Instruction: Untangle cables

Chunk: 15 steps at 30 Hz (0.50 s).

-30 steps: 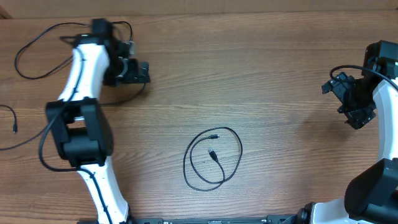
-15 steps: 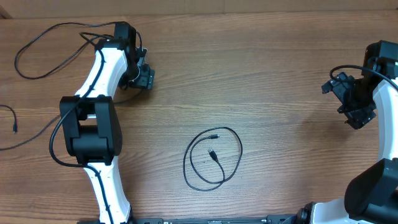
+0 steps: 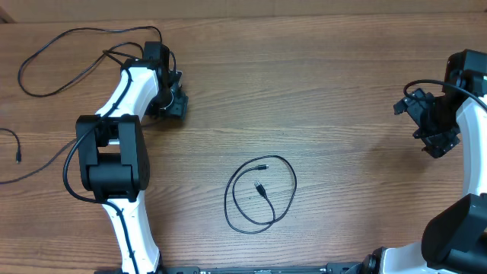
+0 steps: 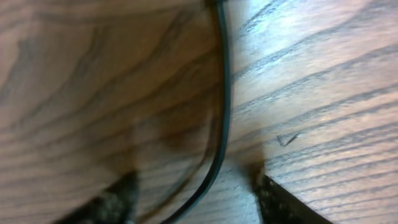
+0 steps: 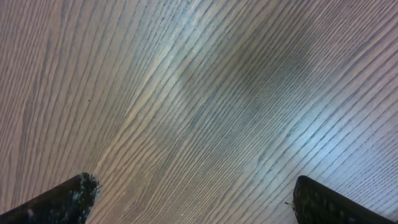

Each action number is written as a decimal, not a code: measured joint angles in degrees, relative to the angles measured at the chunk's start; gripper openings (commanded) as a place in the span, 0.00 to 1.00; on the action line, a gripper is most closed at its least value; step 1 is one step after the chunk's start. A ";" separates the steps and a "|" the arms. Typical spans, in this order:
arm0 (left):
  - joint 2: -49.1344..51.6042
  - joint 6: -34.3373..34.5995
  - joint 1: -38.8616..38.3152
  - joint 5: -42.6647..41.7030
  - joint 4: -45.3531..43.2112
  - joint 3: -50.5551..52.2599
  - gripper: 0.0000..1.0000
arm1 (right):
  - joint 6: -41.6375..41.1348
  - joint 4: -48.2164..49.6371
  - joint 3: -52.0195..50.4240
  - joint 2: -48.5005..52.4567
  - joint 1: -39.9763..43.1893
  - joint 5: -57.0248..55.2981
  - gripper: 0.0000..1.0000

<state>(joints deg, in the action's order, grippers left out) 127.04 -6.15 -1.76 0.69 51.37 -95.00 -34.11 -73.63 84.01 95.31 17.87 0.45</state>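
Cables count three on the one wooden table with two arms. The left gripper is low over the wood, jaws apart, and the long cable from the far-left corner seems to pass between its fingers. The right gripper is wide open over wood, well apart from every cable. The looped cable lies at centre. The short cable is at the left edge.
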 measured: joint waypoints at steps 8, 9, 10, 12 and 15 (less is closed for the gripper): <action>-0.28 0.07 0.02 0.39 -0.70 0.55 0.04 | 0.02 -0.07 0.00 0.00 0.00 0.00 1.00; -0.28 0.35 0.02 0.44 -0.59 0.52 0.04 | 0.00 -0.04 0.00 0.00 -0.02 0.00 1.00; -0.28 0.74 0.02 0.50 -0.55 0.52 0.04 | 0.02 -0.02 0.00 0.00 -0.02 0.00 1.00; -0.28 2.23 0.02 0.68 0.87 0.22 0.04 | -0.02 -0.04 0.00 0.00 0.00 0.02 1.00; -0.26 3.96 0.02 0.70 4.90 -0.52 0.04 | 0.00 -0.02 0.00 0.00 0.00 0.00 1.00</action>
<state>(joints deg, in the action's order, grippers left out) 126.78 -2.20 -1.74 1.39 56.27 -95.53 -34.11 -73.65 84.01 95.31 17.87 0.45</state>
